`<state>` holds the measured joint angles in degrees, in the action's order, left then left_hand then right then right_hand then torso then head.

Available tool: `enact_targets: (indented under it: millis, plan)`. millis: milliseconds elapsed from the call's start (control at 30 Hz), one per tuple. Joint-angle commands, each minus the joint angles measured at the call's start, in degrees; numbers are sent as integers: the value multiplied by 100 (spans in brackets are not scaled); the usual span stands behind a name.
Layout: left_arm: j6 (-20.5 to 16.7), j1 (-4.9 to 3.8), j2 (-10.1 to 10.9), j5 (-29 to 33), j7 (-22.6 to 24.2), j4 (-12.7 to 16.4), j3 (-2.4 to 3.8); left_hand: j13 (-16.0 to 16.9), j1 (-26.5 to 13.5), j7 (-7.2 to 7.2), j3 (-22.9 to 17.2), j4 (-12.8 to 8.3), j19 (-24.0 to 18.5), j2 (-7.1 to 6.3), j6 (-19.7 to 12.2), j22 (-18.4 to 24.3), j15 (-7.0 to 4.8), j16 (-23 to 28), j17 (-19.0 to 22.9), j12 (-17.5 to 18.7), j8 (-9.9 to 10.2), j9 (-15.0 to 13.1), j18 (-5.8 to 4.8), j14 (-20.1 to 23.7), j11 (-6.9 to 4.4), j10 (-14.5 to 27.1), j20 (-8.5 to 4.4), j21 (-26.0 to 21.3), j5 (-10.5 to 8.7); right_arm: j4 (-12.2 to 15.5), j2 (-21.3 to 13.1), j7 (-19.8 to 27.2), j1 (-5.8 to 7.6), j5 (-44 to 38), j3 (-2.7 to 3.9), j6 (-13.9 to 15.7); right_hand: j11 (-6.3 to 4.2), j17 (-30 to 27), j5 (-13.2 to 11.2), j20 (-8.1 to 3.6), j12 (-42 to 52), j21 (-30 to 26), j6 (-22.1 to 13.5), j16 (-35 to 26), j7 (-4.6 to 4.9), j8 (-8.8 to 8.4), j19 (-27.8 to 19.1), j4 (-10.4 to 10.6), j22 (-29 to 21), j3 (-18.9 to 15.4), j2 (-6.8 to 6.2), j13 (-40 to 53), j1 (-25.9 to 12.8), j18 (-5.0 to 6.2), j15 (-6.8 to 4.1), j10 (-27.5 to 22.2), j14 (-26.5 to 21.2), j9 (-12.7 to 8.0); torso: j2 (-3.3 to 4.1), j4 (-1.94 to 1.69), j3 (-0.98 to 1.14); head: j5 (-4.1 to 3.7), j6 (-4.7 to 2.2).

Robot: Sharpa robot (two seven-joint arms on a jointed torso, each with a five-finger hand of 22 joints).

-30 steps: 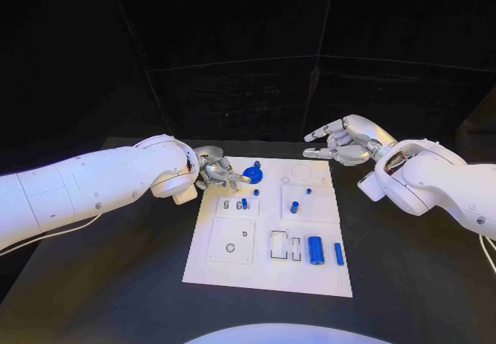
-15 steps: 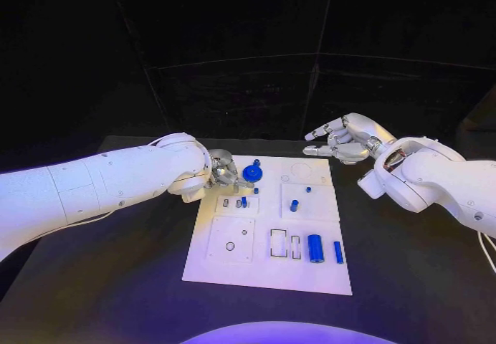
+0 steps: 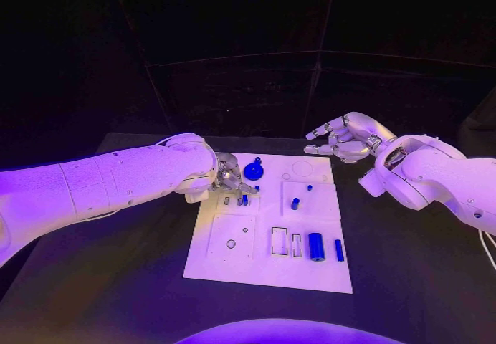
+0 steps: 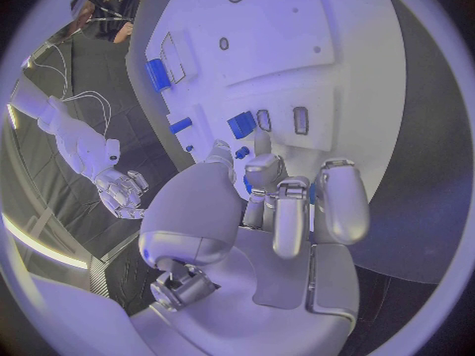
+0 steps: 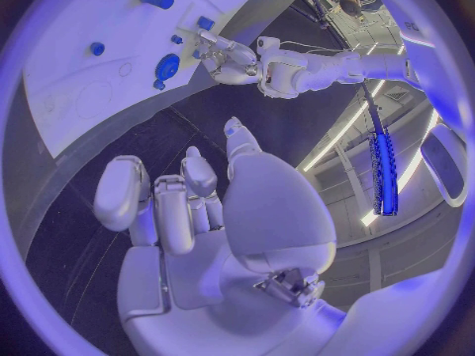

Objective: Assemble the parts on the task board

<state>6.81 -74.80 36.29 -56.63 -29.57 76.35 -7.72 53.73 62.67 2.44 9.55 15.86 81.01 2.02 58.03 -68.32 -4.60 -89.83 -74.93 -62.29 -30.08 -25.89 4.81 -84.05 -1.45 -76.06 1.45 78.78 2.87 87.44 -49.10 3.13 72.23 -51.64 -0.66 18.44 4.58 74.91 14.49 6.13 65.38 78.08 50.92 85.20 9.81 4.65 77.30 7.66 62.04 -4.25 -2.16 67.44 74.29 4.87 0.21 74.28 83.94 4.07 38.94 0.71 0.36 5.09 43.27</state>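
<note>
- Task board (image 3: 264,276) lies mid-table, blue parts (image 3: 316,247) standing in its sockets.
- We see our left hand (image 3: 229,179) over the board's far left corner beside a blue disc (image 3: 253,171); whether it grips anything we cannot tell.
- Our right hand (image 3: 346,138) hovers beyond the far right corner, fingers apart, holding nothing.

My left arm reaches in across my front, its hand (image 3: 229,179) low with fingers (image 4: 293,213) curled downward together. My right arm bends at the far side, its hand (image 3: 344,138) raised, fingers (image 5: 158,206) loosely spread, holding nothing.
</note>
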Motion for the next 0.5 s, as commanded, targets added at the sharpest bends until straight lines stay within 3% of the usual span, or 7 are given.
enact_targets:
  millis: [33,500]
  plan:
    - [209,-12,-11,-51,-57,25,-1,-17,10,4,30,-5,2,50,-42,6,-27,-17,-1507,39,-33,-11,-69,-595,-12,15,6,0,2,-7,9,-30,14,-31,3,-76,-5,619,24,2,-37,-18,30,-21,-19,25,-51,0,-8,-33,56,-6,22,50,-15,-52,388,7,-3,-3,-4,-11,9]
    - [300,-12,-44,-24,-51,61,-4,-34,167,-3,43,-96,-5,117,-103,-45,-29,-17,-1507,39,-134,-137,-73,-595,-17,20,7,30,10,-81,87,-54,13,-49,2,-141,-7,620,49,0,-32,-20,35,-21,-21,30,-50,1,-8,-47,67,-6,35,50,-17,-49,389,7,-2,-2,1,-10,31]
